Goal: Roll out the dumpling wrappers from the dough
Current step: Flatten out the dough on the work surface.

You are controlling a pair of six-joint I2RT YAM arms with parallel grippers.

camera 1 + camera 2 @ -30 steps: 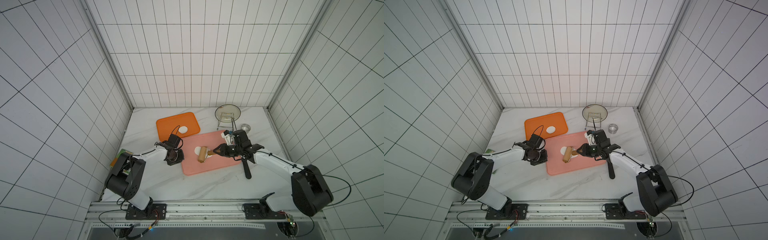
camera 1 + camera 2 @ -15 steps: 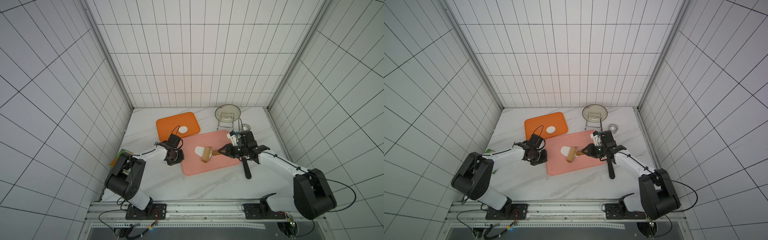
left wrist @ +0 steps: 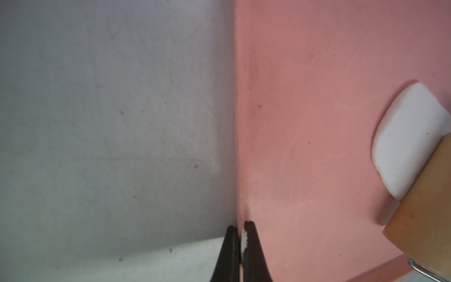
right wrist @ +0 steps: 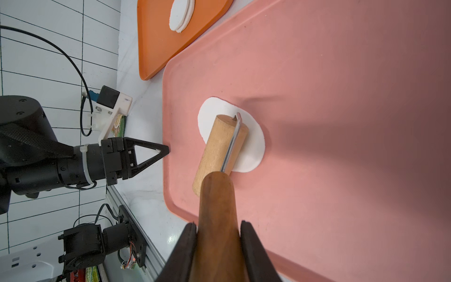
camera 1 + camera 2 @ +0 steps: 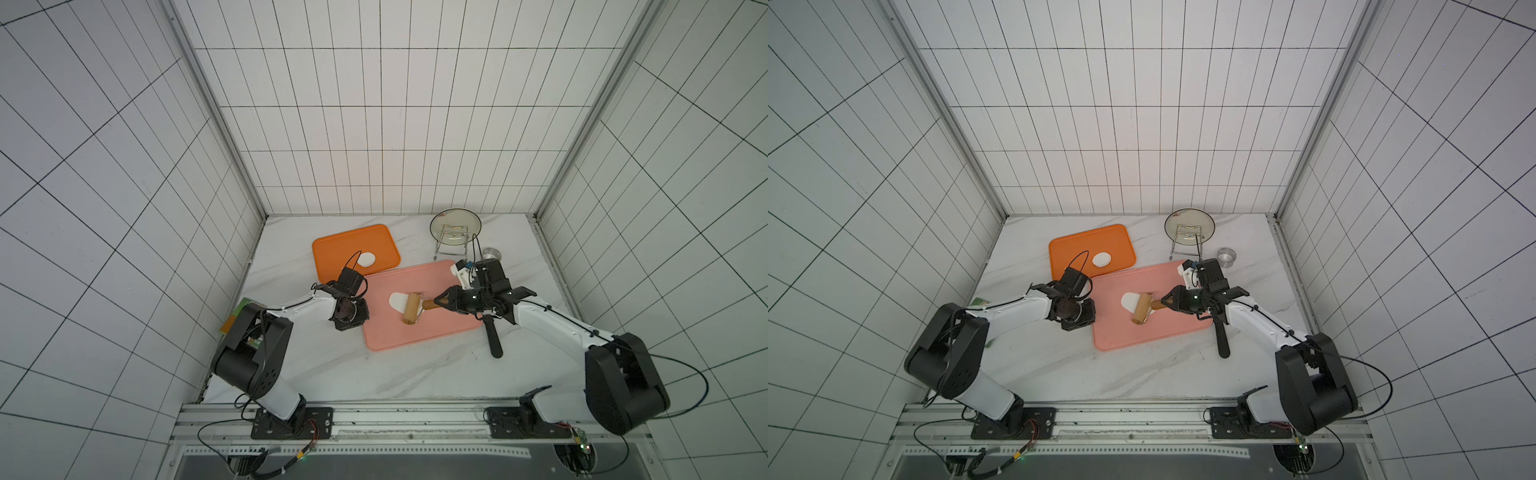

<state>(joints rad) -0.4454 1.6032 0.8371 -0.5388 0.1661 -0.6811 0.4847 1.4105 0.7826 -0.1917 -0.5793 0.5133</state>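
Note:
The dough (image 4: 253, 146) lies as a flattened white oval on the pink board (image 4: 341, 122). A wooden roller (image 4: 219, 151) rests across it, and my right gripper (image 4: 218, 225) is shut on the roller's dark wooden handle (image 4: 217, 207). Both top views show the dough (image 5: 397, 300) (image 5: 1128, 300) sticking out left of the roller (image 5: 412, 313). My left gripper (image 3: 241, 225) is shut, its tips at the board's left edge, with a white speck between them. The dumpling wrappers (image 5: 367, 259) are stacked as round white discs on the orange tray (image 5: 340, 253).
A glass lid on a wire stand (image 5: 455, 227) and a small steel ring (image 5: 491, 253) stand at the back right. A black-handled tool (image 5: 492, 336) lies right of the board. A green packet (image 5: 239, 318) sits by the left arm's base.
My right gripper has drawn the roller a little to the right over the dough, so more dough shows on its left. The left arm has not moved.

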